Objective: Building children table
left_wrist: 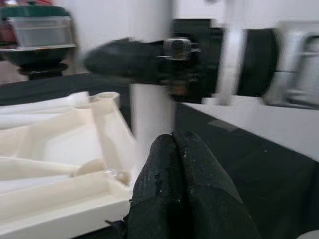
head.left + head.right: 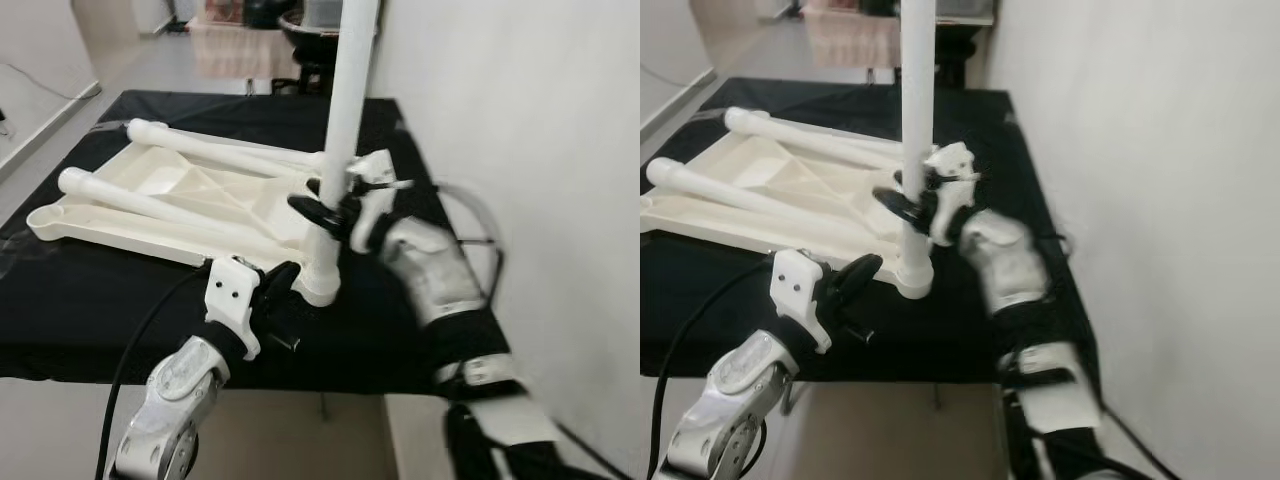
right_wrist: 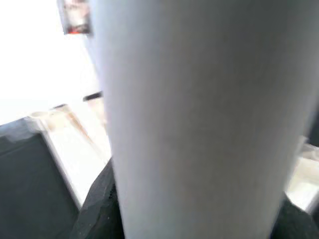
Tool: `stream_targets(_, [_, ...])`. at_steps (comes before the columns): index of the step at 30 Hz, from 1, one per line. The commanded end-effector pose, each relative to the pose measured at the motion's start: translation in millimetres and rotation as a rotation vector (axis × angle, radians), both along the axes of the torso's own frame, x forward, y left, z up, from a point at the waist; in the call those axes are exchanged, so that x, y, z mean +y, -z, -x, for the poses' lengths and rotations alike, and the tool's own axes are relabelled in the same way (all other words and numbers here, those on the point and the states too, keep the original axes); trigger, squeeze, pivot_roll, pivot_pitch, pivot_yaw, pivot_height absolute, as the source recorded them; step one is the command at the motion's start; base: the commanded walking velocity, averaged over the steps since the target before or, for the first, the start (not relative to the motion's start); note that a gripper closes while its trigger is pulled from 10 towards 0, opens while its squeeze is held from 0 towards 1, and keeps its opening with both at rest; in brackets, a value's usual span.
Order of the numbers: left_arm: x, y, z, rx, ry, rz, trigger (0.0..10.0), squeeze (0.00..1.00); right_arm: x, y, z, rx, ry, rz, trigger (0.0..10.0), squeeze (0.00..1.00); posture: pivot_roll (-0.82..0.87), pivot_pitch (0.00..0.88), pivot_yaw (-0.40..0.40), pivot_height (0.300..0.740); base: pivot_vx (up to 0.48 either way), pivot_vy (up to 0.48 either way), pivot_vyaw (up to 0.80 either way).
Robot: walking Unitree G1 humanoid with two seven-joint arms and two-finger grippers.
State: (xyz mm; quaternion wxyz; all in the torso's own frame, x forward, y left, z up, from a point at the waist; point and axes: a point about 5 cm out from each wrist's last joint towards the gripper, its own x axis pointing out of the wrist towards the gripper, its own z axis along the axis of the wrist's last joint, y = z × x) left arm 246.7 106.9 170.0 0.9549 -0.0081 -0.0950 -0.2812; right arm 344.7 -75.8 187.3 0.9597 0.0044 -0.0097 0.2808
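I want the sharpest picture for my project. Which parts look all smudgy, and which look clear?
In the left eye view, the right gripper and its silver arm are smeared, while the white tabletop is fairly crisp. In the left wrist view, the right gripper across the upright leg is streaky, but the left gripper is sharp. In the right wrist view, the leg is a soft blur.

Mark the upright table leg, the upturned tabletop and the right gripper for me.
upright table leg (image 2: 348,90), left eye view, on its bare shaft above the gripper.
upturned tabletop (image 2: 150,175), left eye view, on its ribbed underside.
right gripper (image 2: 322,210), left eye view, between the black fingers clasping the leg.
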Motion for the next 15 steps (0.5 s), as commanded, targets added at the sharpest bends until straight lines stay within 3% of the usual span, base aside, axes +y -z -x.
stream_targets(1, [2.3, 2, -2.7, 0.009, -0.010, -0.005, 10.0, 0.00, 0.1, 49, 13.8, 0.242, 0.018, 0.049, 0.0, 0.00, 0.02, 0.078, -0.036, 0.740, 0.000, 0.000, 0.00])
stream_targets(6, [-1.3, 0, -4.2, 0.004, -0.001, -0.003, 10.0, 0.00, -2.0, 37, -3.7, 0.213, 0.030, 0.048, 0.0, 0.00, 0.02, 0.071, -0.044, 0.740, 0.000, 0.000, 0.00])
stream_targets(7, [-1.5, 0, -4.4, 0.002, -0.002, -0.004, 10.0, 0.00, 1.7, 26, -7.7, 0.180, 0.034, 0.022, 10.0, 0.00, 0.02, 0.069, -0.050, 0.740, 0.000, 0.000, 0.00])
stream_targets(10, [-0.8, 1, -4.9, 0.001, -0.006, -0.007, 10.0, 0.00, 4.4, 21, -8.6, 0.167, 0.026, 0.013, 10.0, 0.00, 0.02, 0.065, -0.050, 0.740, 0.000, 0.000, 0.00])
stream_targets(11, [0.1, 0, -5.5, -0.001, -0.010, -0.007, 10.0, 0.00, 5.4, 15, -10.1, 0.156, 0.017, 0.001, 10.0, 1.00, 0.02, 0.063, -0.049, 0.740, 0.000, 0.000, 0.00])
stream_targets(15, [1.0, -1, -6.9, -0.007, -0.014, -0.005, 10.0, 0.00, 6.7, -4, -11.0, 0.108, -0.062, -0.057, 10.0, 1.00, 0.02, 0.061, -0.050, 0.740, 0.000, 0.000, 0.00])
